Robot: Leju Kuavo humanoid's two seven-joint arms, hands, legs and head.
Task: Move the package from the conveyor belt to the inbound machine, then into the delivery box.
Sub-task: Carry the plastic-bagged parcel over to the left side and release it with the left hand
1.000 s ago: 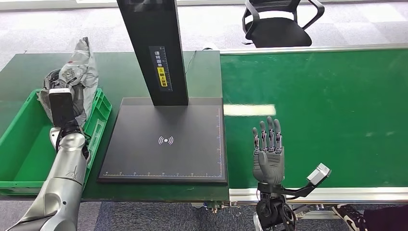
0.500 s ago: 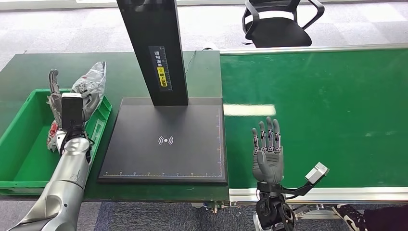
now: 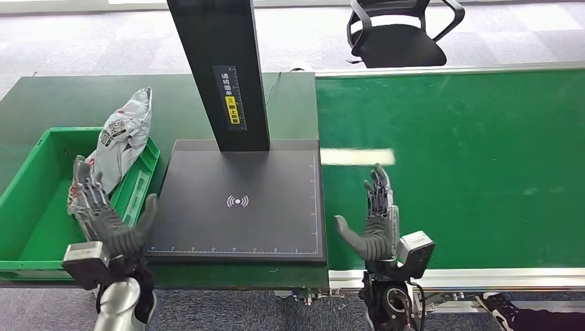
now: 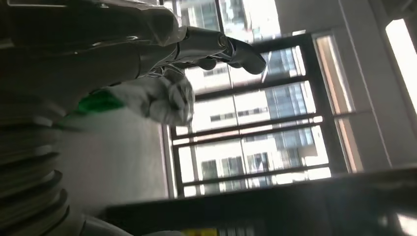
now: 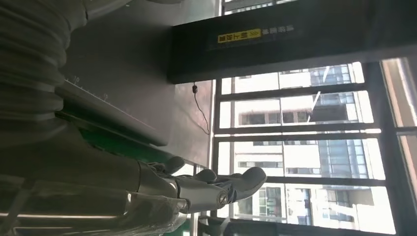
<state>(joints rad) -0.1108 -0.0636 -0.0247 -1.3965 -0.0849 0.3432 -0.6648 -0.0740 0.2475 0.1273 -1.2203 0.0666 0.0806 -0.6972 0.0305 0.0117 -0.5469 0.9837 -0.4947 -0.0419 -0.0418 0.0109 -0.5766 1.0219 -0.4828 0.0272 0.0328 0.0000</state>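
The grey plastic package (image 3: 119, 141) lies propped over the right rim of the green delivery box (image 3: 31, 207), part inside it and part sticking up over the table behind. The left wrist view shows the package (image 4: 164, 98) blurred beyond my fingers. My left hand (image 3: 107, 221) is open with fingers spread, hovering over the box's near right corner, apart from the package. My right hand (image 3: 376, 221) is open and upright at the near edge of the green conveyor belt (image 3: 469, 158), holding nothing. The black inbound machine plate (image 3: 238, 203) lies between the two hands.
The machine's black column (image 3: 217, 69) rises from the back of the plate. A black office chair (image 3: 400, 31) stands beyond the belt. The green table (image 3: 62, 100) stretches behind the box. A silver rail (image 3: 483, 277) borders the belt's near edge.
My left hand has let go of the package, which now rests on the box rim, and the arm has drawn back toward me. My right hand has turned sideways and come slightly nearer.
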